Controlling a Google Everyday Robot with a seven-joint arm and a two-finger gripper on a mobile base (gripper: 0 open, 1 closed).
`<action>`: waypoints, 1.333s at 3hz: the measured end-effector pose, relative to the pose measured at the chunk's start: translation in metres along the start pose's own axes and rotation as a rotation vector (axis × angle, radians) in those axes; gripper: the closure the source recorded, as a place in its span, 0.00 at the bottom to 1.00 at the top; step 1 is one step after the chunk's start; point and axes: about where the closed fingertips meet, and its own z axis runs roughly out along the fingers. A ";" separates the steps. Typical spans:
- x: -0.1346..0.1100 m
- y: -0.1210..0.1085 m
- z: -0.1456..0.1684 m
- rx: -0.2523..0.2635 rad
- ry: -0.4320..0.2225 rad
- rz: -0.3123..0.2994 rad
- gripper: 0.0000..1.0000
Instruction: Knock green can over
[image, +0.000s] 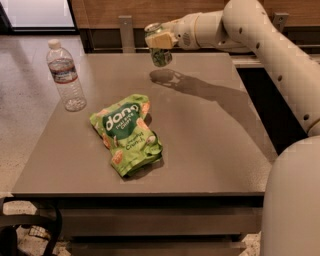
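Observation:
The green can (160, 52) hangs in the air above the far middle of the table (210, 140), tilted a little, with its shadow on the tabletop just below it. Its silver top rim shows at the upper left. My gripper (161, 41) reaches in from the right on the white arm and is shut on the can's upper part, with a beige finger pad (161, 40) across its front. The can touches nothing else.
A bright-green snack bag (127, 134) lies flat at the table's middle left. A clear water bottle (65, 76) stands upright near the left edge. A wooden wall and rail run behind the table. My arm spans the right side.

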 end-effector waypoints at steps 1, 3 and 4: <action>-0.013 -0.001 -0.016 0.006 0.127 -0.041 1.00; -0.007 0.006 -0.008 -0.064 0.375 -0.121 1.00; 0.014 0.016 0.015 -0.128 0.516 -0.174 1.00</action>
